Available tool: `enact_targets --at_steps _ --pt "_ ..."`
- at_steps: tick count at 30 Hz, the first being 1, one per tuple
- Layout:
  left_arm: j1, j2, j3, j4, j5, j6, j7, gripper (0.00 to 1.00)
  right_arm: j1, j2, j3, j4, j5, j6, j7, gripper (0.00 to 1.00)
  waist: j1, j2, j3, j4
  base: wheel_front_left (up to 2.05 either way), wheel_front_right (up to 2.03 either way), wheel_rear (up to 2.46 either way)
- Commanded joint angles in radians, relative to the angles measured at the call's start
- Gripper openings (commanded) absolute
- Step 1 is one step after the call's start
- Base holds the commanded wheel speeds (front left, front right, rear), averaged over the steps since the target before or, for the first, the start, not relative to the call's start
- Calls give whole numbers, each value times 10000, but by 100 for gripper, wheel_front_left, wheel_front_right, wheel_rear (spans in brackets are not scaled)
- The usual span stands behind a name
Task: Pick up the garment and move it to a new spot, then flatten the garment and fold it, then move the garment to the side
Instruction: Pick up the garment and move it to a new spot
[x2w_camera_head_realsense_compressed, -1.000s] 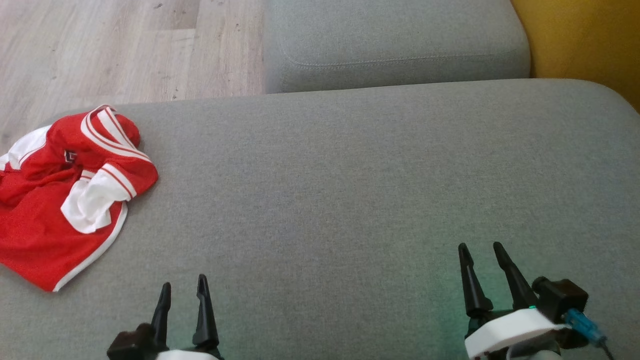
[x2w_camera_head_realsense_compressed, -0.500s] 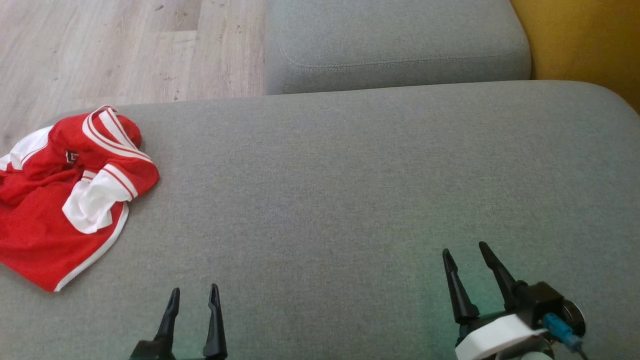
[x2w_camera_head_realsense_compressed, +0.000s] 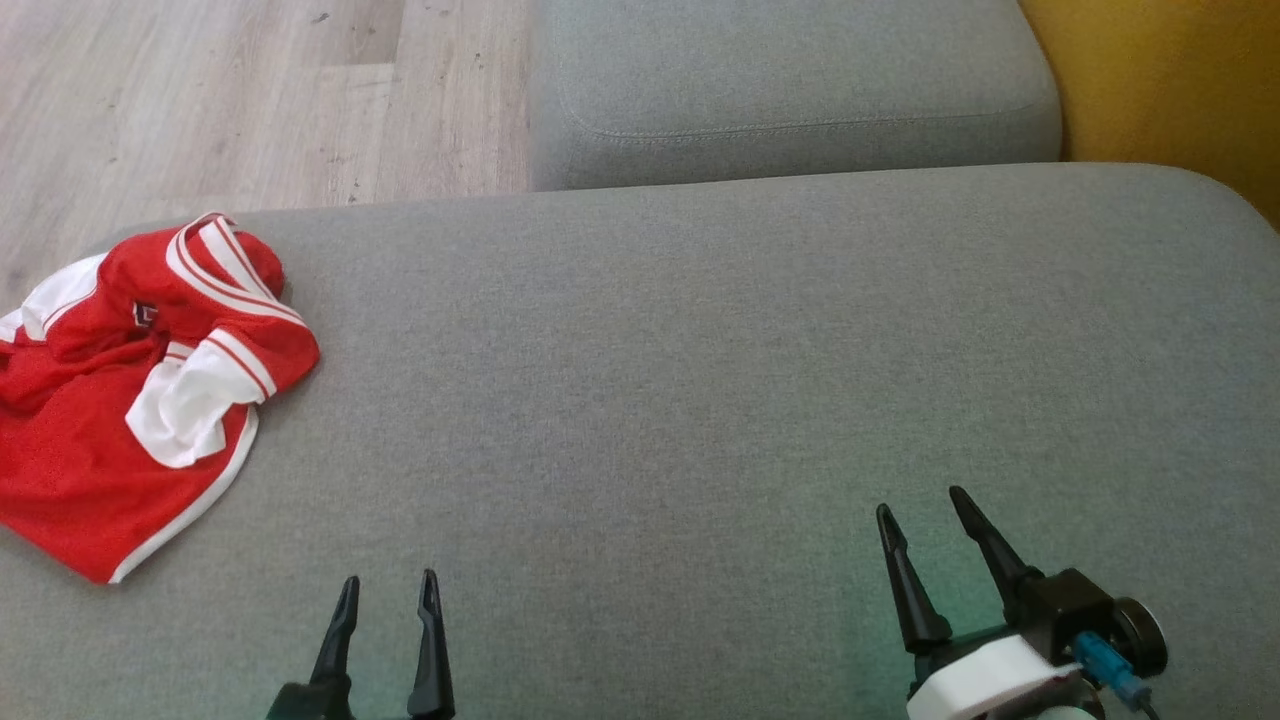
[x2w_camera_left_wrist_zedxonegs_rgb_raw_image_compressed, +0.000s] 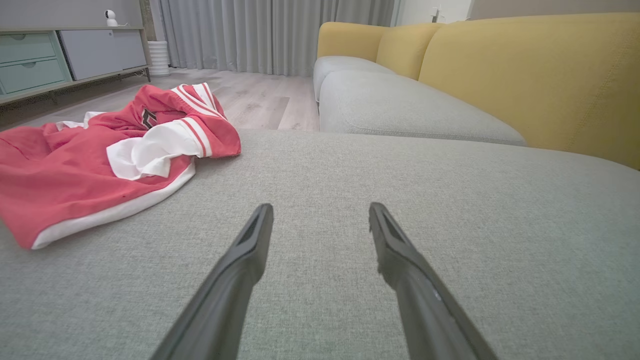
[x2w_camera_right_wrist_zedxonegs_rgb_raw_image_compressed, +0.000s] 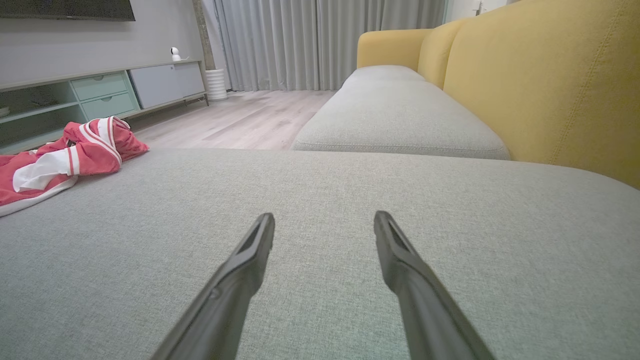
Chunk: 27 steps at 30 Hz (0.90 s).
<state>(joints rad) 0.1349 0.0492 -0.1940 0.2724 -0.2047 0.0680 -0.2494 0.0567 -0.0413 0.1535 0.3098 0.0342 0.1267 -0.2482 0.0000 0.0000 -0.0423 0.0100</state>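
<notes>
A red garment (x2w_camera_head_realsense_compressed: 110, 400) with white trim lies crumpled at the left edge of the grey cushion (x2w_camera_head_realsense_compressed: 700, 380). In the left wrist view the garment (x2w_camera_left_wrist_zedxonegs_rgb_raw_image_compressed: 100, 160) sits ahead and to the left; in the right wrist view the garment (x2w_camera_right_wrist_zedxonegs_rgb_raw_image_compressed: 60, 157) is far off at the left. My left gripper (x2w_camera_head_realsense_compressed: 389, 584) stands open at the bottom, well to the right of the garment, with nothing between its fingers (x2w_camera_left_wrist_zedxonegs_rgb_raw_image_compressed: 250, 250). My right gripper (x2w_camera_head_realsense_compressed: 920, 502) is open at the lower right over bare cushion, also holding nothing.
A second grey seat cushion (x2w_camera_head_realsense_compressed: 790, 90) lies beyond, with a yellow backrest (x2w_camera_head_realsense_compressed: 1170, 80) at the right. Wood floor (x2w_camera_head_realsense_compressed: 250, 100) runs past the cushion's far left edge. A low cabinet (x2w_camera_right_wrist_zedxonegs_rgb_raw_image_compressed: 100, 92) and curtains (x2w_camera_right_wrist_zedxonegs_rgb_raw_image_compressed: 320, 45) stand across the room.
Both grippers have drawn back toward the bottom of the head view; the right one has also shifted left. The garment has not moved.
</notes>
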Motion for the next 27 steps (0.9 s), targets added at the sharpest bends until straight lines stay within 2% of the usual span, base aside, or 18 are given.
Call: enact_targets --at_steps 1,14,18,27 --pt "-247 38 290 -258 -57 67 -124 100 -249 -89 205 -255 45 40 -136 100 0 0 -2 1 0 0 0" --pt "-274 58 188 -175 -97 54 -124 100 -197 -89 102 -213 61 40 -136 100 0 0 -58 194 0 0 0" --pt "-259 91 165 -177 -100 60 -123 100 -147 -89 61 -248 77 40 -136 100 0 0 -70 516 0 0 0" --pt "-294 281 181 -282 -116 139 -23 100 -72 -89 138 -277 265 40 -136 100 0 0 -88 2075 0 0 0"
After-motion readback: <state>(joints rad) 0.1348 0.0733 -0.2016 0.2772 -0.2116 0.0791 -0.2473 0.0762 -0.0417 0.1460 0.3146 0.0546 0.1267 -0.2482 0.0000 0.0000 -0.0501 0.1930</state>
